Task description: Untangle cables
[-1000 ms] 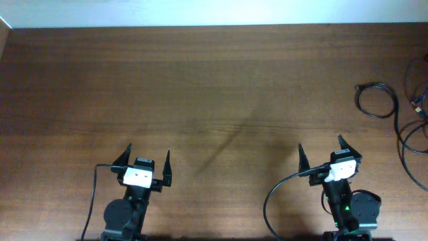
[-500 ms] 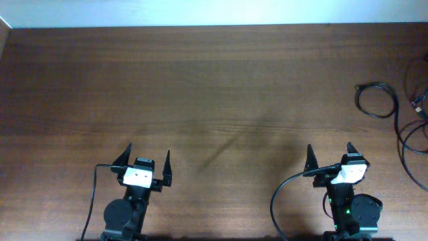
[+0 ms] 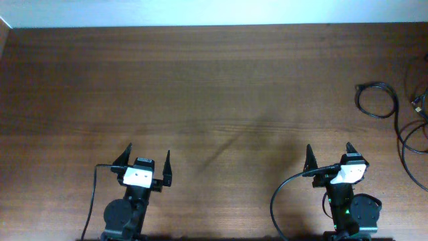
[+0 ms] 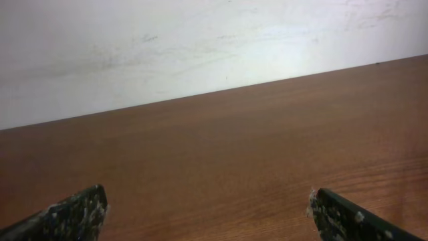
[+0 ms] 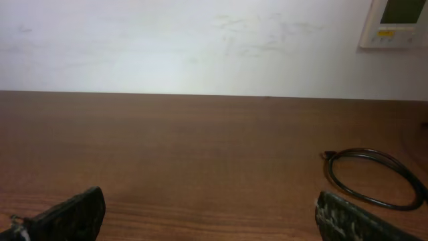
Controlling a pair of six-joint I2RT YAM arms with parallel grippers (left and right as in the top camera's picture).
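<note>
While cables (image 3: 358,99) lie far right, left claw (image 3: 147,154), right claw (image 3: 329,148) gape empty.

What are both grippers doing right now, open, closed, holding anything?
Left gripper: open, holding nothing.
Right gripper: open, holding nothing; the cables lie apart from it.

Looks like a lab workroom: bare wooden bench (image 3: 214,80) against a scuffed white wall (image 5: 167,40) with a small control panel (image 5: 400,20).
</note>
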